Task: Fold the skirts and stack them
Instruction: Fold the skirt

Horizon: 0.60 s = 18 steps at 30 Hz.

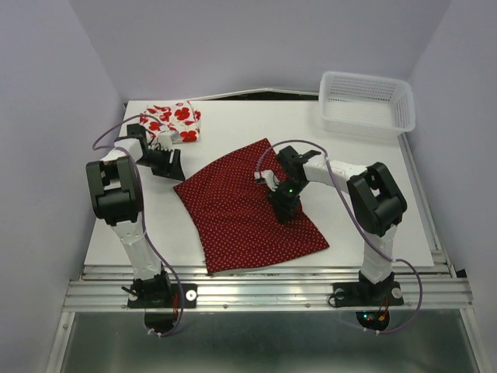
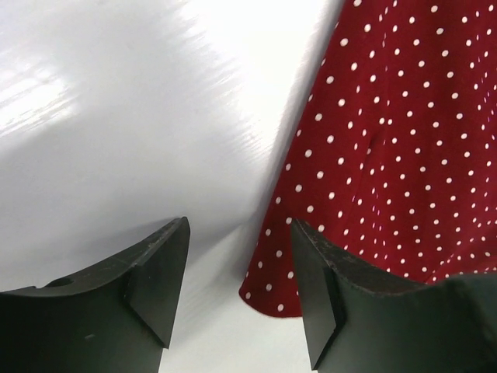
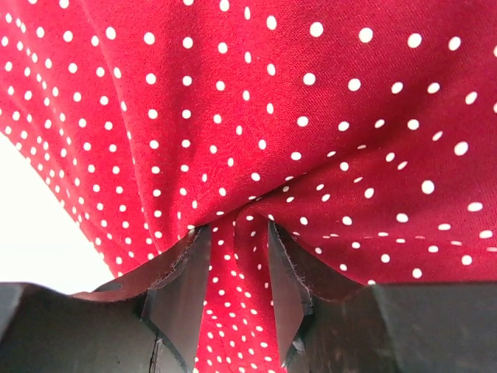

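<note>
The right fingers (image 3: 182, 287) stand part open over the dotted skirt (image 1: 241, 217); the left fingers (image 2: 159, 272) stand wide beside it

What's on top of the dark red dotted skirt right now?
Only the right gripper, part open at a bunch of cloth near the middle of the dark red skirt. Nothing else lies on it. Anything beneath the cloth is covered.

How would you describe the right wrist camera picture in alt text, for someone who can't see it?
The right tool holds its two black fingers apart over a bunched fold of the dark red skirt. The white-dotted cloth fills nearly the whole view, and a patch of white table shows at the left.
</note>
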Available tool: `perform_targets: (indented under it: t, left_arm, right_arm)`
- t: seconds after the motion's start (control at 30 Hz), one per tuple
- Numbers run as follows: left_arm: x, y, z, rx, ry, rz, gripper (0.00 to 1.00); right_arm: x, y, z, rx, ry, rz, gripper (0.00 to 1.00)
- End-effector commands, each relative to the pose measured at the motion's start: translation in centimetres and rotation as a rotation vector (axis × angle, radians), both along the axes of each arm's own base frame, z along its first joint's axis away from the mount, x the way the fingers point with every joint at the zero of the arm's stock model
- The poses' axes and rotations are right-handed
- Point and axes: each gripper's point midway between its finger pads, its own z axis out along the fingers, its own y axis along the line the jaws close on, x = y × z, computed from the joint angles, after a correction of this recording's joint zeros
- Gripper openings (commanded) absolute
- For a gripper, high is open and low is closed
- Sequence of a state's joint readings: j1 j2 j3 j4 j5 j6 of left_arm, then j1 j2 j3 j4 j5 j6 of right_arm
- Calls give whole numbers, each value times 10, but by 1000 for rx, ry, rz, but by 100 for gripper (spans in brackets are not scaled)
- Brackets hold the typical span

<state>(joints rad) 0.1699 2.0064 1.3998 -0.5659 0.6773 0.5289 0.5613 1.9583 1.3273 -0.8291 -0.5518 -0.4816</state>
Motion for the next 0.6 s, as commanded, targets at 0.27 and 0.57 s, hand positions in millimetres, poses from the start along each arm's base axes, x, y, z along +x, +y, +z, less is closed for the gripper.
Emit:
perform_targets:
  t: [0.27,0.57]
  left_arm:
    - [-15,0,1,-48,38,-76,60]
    - [-24,-11,-1,-123,67,-125,61]
  right_arm:
    - [-5,23,18,39,67,10,51]
    - [120,18,81,69,-298,-77,54]
